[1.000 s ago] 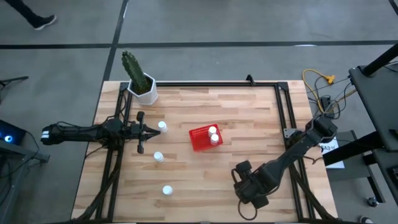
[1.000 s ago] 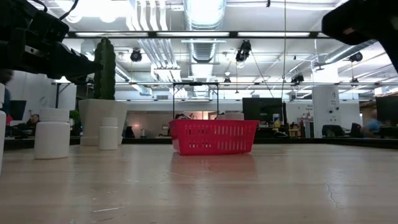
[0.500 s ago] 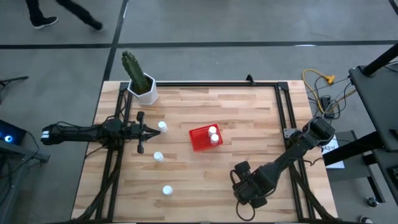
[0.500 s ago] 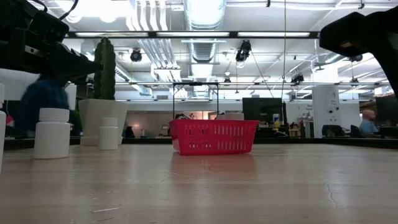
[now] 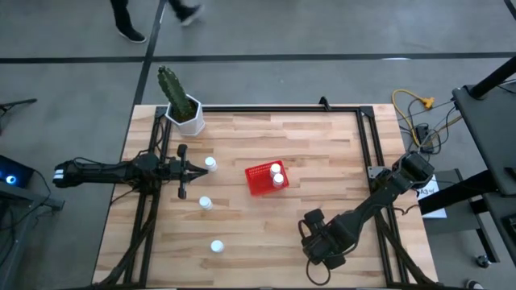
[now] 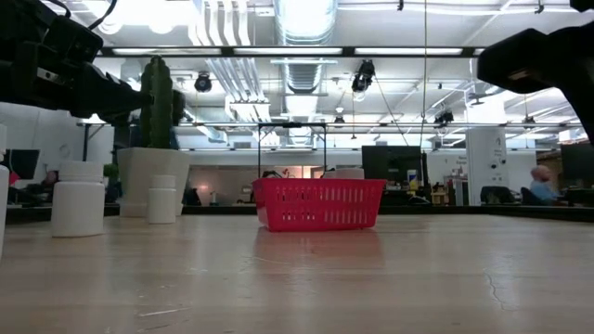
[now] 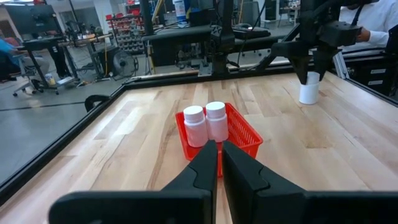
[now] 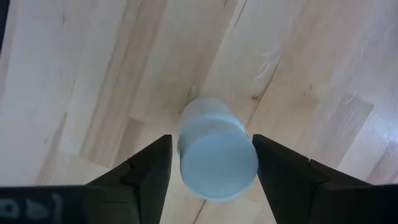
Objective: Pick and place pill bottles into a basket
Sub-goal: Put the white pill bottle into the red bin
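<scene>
Pill bottle (image 8: pixel 217 155), white and round with a smooth flat cap, stands upright between the two dark fingers (image 8: pixel 144 171) of the right gripper (image 5: pixel 326 242), near the front right of the table (image 5: pixel 322 161). The fingers are on both sides of the bottle with a thin gap on each side; they do not press it yet, so nothing is held. Compared with one second ago, this arm has hardly moved in the high view, and its fingers have come closer together. I judge that the grasp is now being made and the lift comes after.

The left gripper (image 7: pixel 214 163) is fully closed and empty. It hangs near the left edge of the table, pointing across toward the basket (image 5: pixel 264 179), just beside one standing bottle (image 5: pixel 210 163). It has stayed in the same place.

The basket is red plastic, rectangular, with mesh-like walls, and sits near the middle of the table. Two bottles (image 7: pixel 205 124) already stand inside it, touching each other. Three bottles (image 5: pixel 205 202) (image 5: pixel 216 246) wait on the left half.

The table top is pale wooden planks with visible grain, inside a black metal frame. A cactus in a white angular pot (image 5: pixel 188 117) stands at the far left corner.
</scene>
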Robot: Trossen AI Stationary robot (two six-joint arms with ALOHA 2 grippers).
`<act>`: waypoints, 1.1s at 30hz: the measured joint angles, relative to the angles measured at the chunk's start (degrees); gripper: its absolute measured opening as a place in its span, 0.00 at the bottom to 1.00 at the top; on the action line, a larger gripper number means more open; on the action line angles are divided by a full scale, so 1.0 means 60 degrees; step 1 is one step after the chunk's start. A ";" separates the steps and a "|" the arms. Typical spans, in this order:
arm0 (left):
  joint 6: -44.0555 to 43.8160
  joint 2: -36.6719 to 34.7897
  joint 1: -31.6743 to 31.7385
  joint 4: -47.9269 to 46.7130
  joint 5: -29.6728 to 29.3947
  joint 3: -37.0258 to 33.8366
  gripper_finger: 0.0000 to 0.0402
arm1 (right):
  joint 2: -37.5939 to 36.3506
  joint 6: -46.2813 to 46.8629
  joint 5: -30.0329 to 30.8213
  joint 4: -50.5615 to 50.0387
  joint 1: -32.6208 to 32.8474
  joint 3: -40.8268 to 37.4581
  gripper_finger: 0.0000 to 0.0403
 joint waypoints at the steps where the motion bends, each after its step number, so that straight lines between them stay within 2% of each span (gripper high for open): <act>1: 0.0000 0.0004 -0.0001 0.0002 0.0000 0.0003 0.01 | 0.0000 0.0000 0.0000 0.0009 0.0000 -0.0002 0.51; 13: 0.0000 0.0004 0.0001 0.0002 0.0000 0.0000 0.01 | -0.0010 -0.0206 -0.0043 0.0000 -0.0191 0.0000 0.37; 22: 0.0000 0.0004 -0.0001 -0.0001 0.0000 0.0000 0.01 | -0.0033 -0.0592 -0.0044 -0.0129 -0.0828 0.0216 0.37; 33: 0.0000 -0.0002 -0.0001 0.0008 0.0000 0.0000 0.01 | -0.0233 -0.2171 -0.0048 -0.0482 -0.2253 0.1058 0.37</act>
